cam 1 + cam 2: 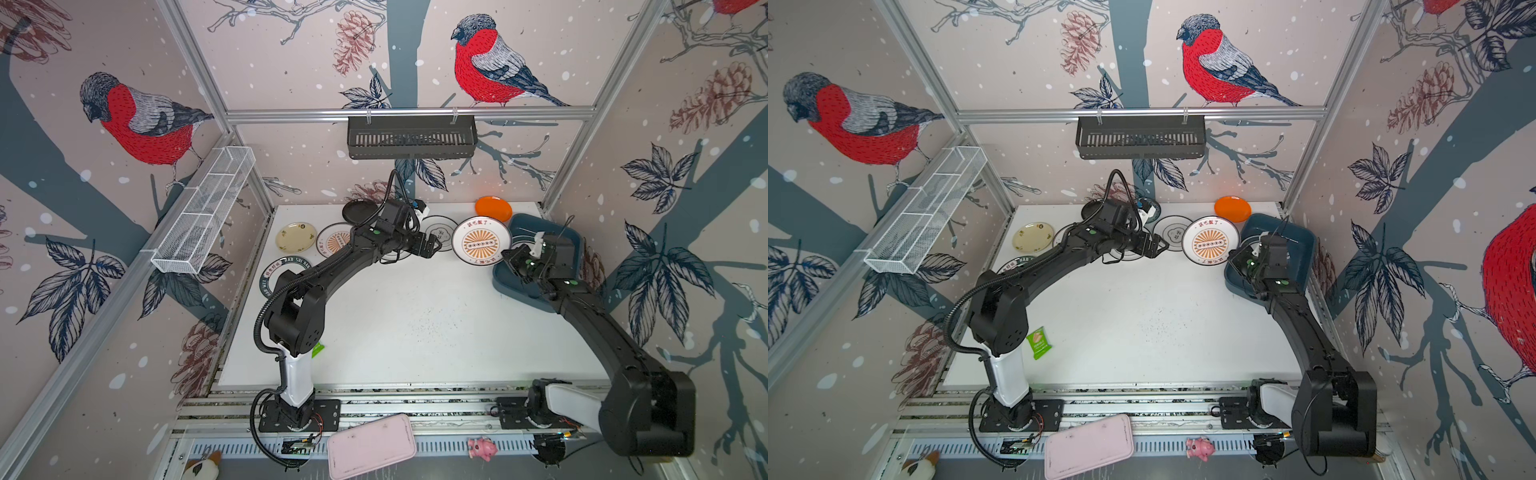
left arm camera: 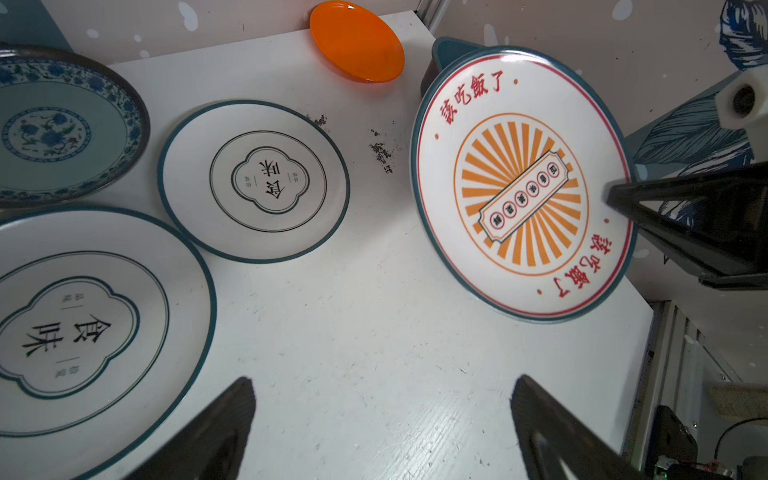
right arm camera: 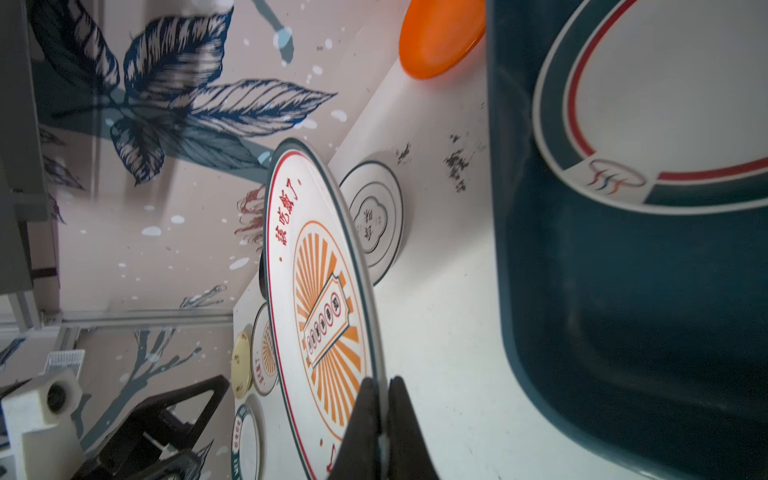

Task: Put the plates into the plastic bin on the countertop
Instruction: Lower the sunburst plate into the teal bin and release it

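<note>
- Jaws on the right arm (image 1: 590, 307) are pinching shut on the sunburst plate (image 3: 324, 299), gripping its rim on the side nearest the plastic bin (image 1: 513, 286)
- That plate is hanging tilted and seems to be lifted off the table (image 1: 415, 324), just beside the bin on the side facing the table's middle; in both top views its edge is overlapping the bin's wall
- Inside the bin, a white plate with a teal and red band (image 3: 665, 104) is already lying at the end nearest the orange plate (image 1: 493, 208), leaving the rest of the bin's floor bare
- By my reading, the coming move is turning on one relation: the bin's opening is lying right beside the held plate, away from the left arm (image 1: 332, 266), so the plate is needing to pass sideways over the wall and then come down flat
- Jaws on the left arm are standing wide open over bare table, well apart from the bin, holding nothing; the right arm is plainly the nearer one
- Waiting outside the bin are the orange plate, just beside its far corner, and a small teal-rimmed white plate (image 2: 253, 180) farther off
</note>
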You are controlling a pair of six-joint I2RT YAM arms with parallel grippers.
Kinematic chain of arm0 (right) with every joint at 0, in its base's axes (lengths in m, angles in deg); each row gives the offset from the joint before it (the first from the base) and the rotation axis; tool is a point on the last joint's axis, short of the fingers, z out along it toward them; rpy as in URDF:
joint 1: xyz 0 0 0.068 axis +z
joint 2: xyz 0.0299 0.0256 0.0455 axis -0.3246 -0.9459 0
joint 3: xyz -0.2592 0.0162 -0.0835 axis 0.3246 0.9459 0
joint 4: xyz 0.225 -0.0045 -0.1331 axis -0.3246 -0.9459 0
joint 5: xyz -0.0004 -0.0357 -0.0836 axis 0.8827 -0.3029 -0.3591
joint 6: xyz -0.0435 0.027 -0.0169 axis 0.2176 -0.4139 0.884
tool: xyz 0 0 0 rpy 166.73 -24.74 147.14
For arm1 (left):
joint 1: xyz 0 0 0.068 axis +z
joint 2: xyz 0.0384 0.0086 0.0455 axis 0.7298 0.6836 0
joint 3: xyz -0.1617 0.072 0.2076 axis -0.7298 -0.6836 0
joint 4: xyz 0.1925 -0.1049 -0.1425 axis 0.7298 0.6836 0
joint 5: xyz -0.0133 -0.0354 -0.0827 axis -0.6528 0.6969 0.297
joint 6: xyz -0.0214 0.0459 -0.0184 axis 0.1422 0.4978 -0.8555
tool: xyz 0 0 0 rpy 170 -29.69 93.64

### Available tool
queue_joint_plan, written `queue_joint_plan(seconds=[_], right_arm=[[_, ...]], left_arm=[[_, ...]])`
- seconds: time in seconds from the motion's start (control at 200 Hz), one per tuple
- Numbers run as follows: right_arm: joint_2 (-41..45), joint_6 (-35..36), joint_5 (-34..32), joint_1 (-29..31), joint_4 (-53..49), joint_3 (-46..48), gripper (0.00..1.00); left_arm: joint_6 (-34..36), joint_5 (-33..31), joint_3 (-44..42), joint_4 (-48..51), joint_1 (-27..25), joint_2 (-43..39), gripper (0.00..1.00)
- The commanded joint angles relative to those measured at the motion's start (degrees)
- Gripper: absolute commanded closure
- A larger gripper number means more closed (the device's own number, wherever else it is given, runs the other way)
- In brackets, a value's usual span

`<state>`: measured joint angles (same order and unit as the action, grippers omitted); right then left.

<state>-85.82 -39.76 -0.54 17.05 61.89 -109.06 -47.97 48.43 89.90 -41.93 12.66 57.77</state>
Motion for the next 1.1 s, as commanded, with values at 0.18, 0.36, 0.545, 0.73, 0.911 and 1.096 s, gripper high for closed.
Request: queue_joint_plan(seconds=[0.18, 0.36, 0.545, 0.73, 0.911, 1.096], right_arm=[[4.5, -4.4, -1.9, -11.2, 3.6, 4.0, 0.99], [6.4, -5.2, -2.3, -17.4, 3.3, 7.0, 0.99], [5.7, -6.0, -2.7, -21.5, 6.5, 9.4, 1.00], [1.3, -6.6, -4.2, -22.5, 8.8, 8.9, 1.00], [-4.2, -7.0, -5.2, -22.6, 10.3, 7.2, 1.00], [-10.2, -7.5, -5.5, -22.9, 12.3, 6.1, 1.00]], left_arm=[[4.3, -1.6, 3.5, 3.9, -1.4, 2.3, 0.04], [4.5, -2.5, 3.0, 4.0, -1.4, 2.3, 0.04], [4.1, -2.6, 3.1, 3.0, -1.4, 2.4, 0.04], [3.5, -2.5, 3.2, 1.1, -1.3, 2.5, 0.04], [2.4, -4.0, 2.7, -0.5, -1.3, 2.5, 0.04], [0.9, -6.4, 1.8, -2.2, -1.2, 1.9, 0.04]])
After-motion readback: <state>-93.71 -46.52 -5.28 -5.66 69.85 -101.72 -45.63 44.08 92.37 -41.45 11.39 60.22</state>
